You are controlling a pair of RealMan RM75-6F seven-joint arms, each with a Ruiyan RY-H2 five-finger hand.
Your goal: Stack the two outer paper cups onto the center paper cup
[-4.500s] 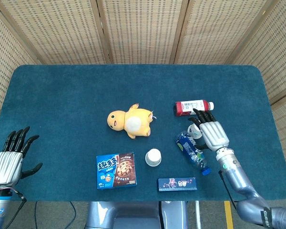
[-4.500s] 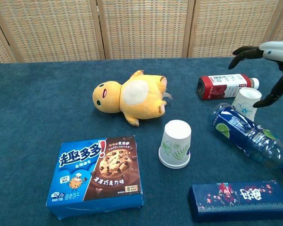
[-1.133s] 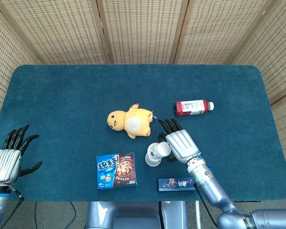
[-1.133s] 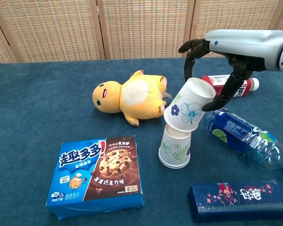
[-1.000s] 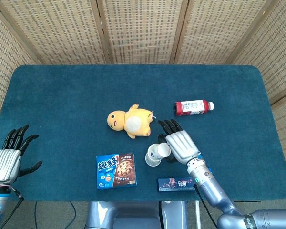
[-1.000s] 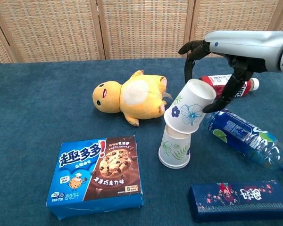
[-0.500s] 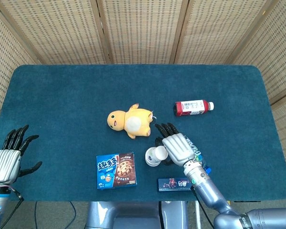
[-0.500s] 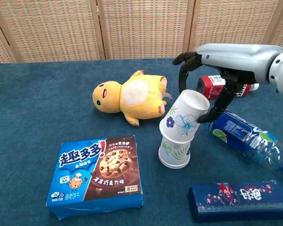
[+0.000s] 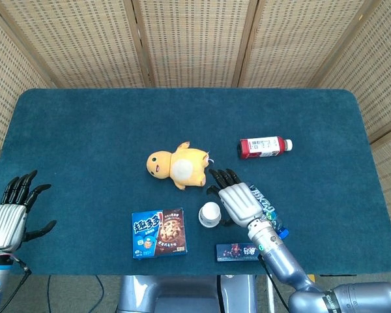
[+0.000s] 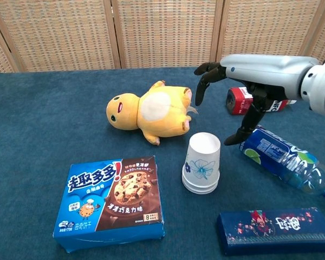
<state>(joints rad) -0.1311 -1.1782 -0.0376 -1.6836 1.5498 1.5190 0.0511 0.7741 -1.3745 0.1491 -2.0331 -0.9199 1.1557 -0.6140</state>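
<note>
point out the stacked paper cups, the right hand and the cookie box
stacked paper cups [image 10: 202,163], chest view, on the flowered side wall
right hand [image 10: 244,76], chest view, on the back of the hand
cookie box [image 10: 112,194], chest view, on the printed top face

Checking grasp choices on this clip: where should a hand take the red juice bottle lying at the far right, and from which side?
Grip the red juice bottle across its labelled middle, coming from above: it lies on its side, white cap toward the robot's right, with clear table around it.
</note>
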